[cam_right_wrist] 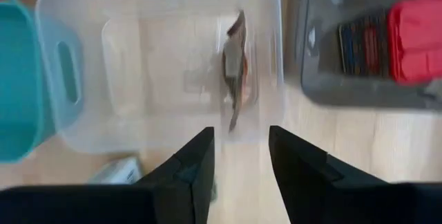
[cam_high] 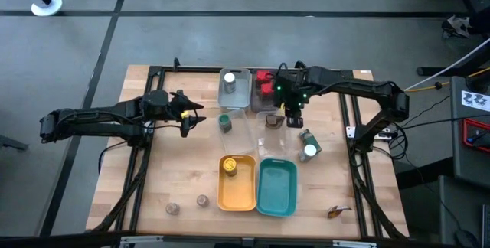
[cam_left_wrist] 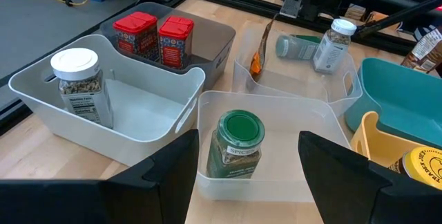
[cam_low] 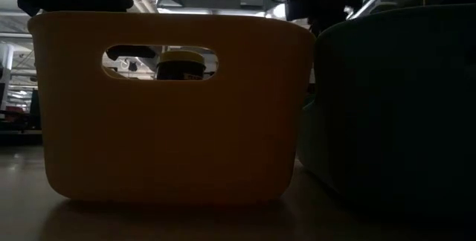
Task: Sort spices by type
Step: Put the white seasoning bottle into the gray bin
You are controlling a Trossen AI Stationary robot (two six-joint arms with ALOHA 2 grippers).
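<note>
Right gripper (cam_high: pixel 295 119) extended over clear bin (cam_right_wrist: pixel 83 124), jaws parted, empty. Left gripper (cam_high: pixel 186 114) held beside green-lidded jar (cam_left_wrist: pixel 236 144), jaws open.

I see a pale wooden table (cam_high: pixel 191 179) with visible grain. The yellow tray (cam_left_wrist: pixel 376 137) and teal tray (cam_left_wrist: pixel 407 92) look like matt plastic, the clear tray (cam_left_wrist: pixel 304 113) like frosted plastic. The green-lidded jar (cam_left_wrist: pixel 236 144) is transparent with a smooth lid; the red tins (cam_left_wrist: pixel 155 37) shine slightly.
</note>
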